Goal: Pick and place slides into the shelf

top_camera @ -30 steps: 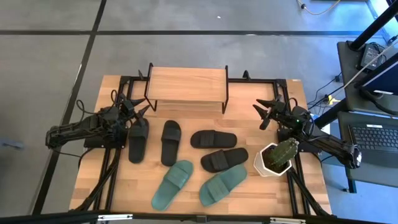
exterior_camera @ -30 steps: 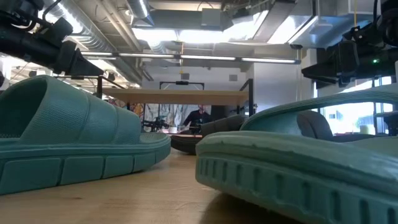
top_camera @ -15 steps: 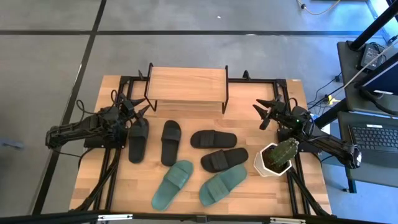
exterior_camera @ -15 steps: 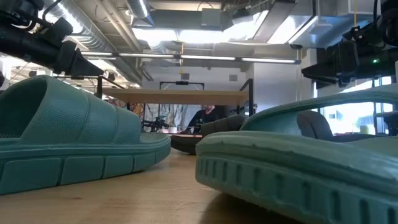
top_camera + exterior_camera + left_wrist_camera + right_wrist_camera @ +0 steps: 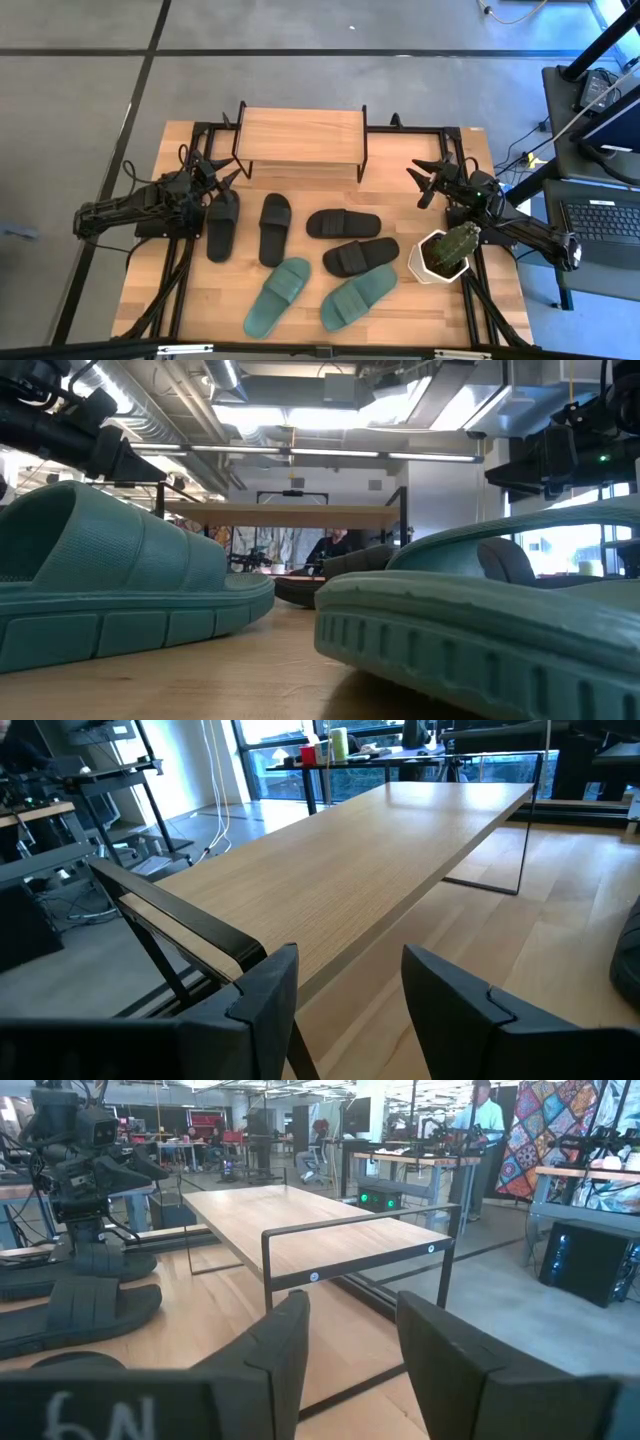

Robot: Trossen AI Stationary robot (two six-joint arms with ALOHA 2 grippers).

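Several black slides (image 5: 274,228) lie sole-down on the table in front of the shelf (image 5: 300,140). Two teal slides (image 5: 278,296) (image 5: 358,296) lie nearer the front edge and fill the low view (image 5: 110,580) (image 5: 480,630). The shelf has a light wooden top on a thin black frame and stands at the table's far middle. My left gripper (image 5: 222,170) hovers open at the shelf's left end, above the leftmost black slide (image 5: 222,224). My right gripper (image 5: 422,180) hovers open to the right of the shelf. The wrist views show nothing between either pair of fingers (image 5: 350,990) (image 5: 352,1335).
A white pot with a cactus (image 5: 445,255) stands near the table's right edge, just in front of my right arm. Black frame rails (image 5: 410,130) run along the table's far side beside the shelf. A person (image 5: 330,548) sits in the room beyond the table.
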